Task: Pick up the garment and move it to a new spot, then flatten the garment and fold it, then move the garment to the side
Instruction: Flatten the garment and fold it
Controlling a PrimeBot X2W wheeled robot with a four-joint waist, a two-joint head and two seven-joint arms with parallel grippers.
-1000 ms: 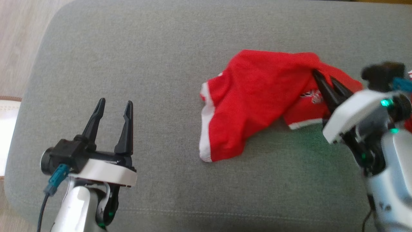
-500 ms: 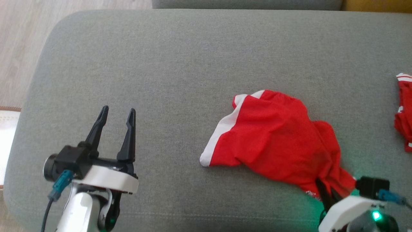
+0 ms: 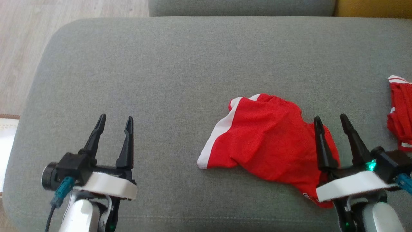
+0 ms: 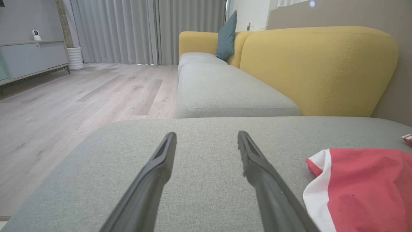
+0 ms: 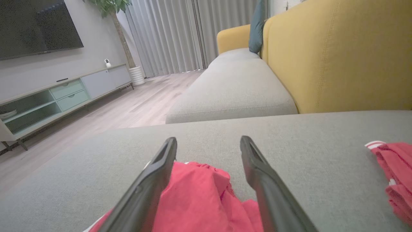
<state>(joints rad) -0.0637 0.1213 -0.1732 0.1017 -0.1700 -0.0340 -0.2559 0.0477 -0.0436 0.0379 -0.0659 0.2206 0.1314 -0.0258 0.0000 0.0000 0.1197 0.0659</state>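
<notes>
Crumpled red garment with white trim point(image 3: 270, 145) lay on the grey fabric sofa cushion point(image 3: 161, 64), right of centre, towards the near edge. The right claw point(image 3: 331, 117) stood wide open over its near right end, gripping nothing. The left claw point(image 3: 116, 116), also wide open, hovered well apart at the near left. Another red striped cloth point(image 3: 399, 116) lay at the right edge.

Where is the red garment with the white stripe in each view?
Head view: red garment, right of centre, beside the right gripper.
Left wrist view: garment in lower right corner.
Right wrist view: garment at bottom centre, beneath that gripper.
Shared landmark: the grey cushion under it.
</notes>
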